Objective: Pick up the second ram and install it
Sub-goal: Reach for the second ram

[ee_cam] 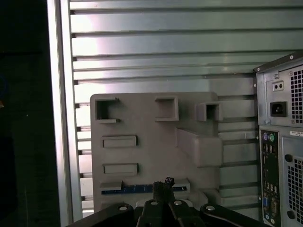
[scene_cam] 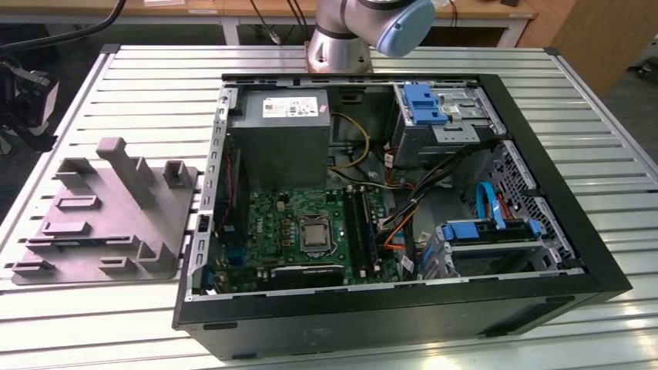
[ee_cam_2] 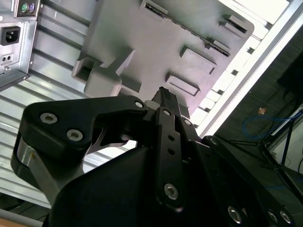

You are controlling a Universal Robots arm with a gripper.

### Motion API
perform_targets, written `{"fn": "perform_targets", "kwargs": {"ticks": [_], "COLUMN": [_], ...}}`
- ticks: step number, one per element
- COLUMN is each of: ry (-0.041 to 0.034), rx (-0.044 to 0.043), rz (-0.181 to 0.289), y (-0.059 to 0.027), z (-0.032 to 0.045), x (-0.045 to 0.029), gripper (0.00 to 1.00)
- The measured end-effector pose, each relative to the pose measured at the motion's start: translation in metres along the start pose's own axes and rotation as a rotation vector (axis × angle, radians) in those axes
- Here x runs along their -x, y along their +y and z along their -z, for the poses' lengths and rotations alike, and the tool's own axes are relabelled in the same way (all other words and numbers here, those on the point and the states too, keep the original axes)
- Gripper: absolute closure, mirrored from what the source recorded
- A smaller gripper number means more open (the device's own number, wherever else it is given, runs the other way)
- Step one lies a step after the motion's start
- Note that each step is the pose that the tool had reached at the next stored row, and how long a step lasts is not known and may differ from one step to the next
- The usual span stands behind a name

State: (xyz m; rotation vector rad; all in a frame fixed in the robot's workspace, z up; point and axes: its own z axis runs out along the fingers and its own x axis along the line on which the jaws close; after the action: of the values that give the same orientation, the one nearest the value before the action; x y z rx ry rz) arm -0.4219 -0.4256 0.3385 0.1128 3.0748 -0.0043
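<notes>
My gripper hovers over grey fixture, fingers pressed together, holding nothing. Second ram lies in long slot by fixture's edge. Fixture sits near table edge, exterior view's left. Pickup and install in case not yet done.

The table has plenty of bare slats at its far corner on the exterior view's left and along the near edge. The grey fixture sits just beside the case, so it's a tight gap there. Raised blocks stand near the second ram. Inside the case, the power supply and cables crowd the memory slots.
</notes>
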Motion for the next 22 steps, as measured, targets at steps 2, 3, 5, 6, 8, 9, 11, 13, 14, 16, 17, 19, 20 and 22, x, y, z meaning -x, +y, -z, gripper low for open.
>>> {"fn": "perform_targets", "kwargs": {"ticks": [2, 3, 5, 6, 8, 9, 11, 13, 14, 16, 17, 19, 20, 22], "ry": [0.0001, 0.0001, 0.0001, 0.0005, 0.008, 0.0131, 0.0185, 0.0206, 0.0214, 0.0224, 0.0227, 0.0234, 0.0237, 0.0245], "rx": [-0.0001, -0.0001, -0.0001, -0.0002, -0.0006, -0.0011, -0.0022, -0.0026, -0.0028, -0.0032, -0.0036, -0.0045, -0.0047, -0.0051], "rz": [0.0, 0.0, 0.0, 0.0, 0.0, 0.0, 0.0, 0.0, 0.0, 0.0, 0.0, 0.0, 0.0, 0.0], "y": [0.0, 0.0001, 0.0, 0.0, -0.0006, -0.001, -0.0029, -0.0063, -0.008, -0.0112, -0.0122, -0.0143, -0.0155, -0.0175], "z": [0.0, 0.0, -0.0001, -0.0002, -0.0017, -0.0025, -0.004, -0.0056, -0.0064, -0.008, -0.0086, -0.0099, -0.0108, -0.0125], "x": [-0.0001, -0.0002, -0.0002, -0.0003, -0.0003, -0.0003, -0.0003, -0.0001, 0.0, 0.0001, 0.0002, 0.0002, 0.0003, 0.0003], "gripper": [0.9, 0.9, 0.9, 0.9, 0.9, 0.9, 0.9, 0.9, 0.9, 0.9, 0.9, 0.9, 0.9, 0.9]}}
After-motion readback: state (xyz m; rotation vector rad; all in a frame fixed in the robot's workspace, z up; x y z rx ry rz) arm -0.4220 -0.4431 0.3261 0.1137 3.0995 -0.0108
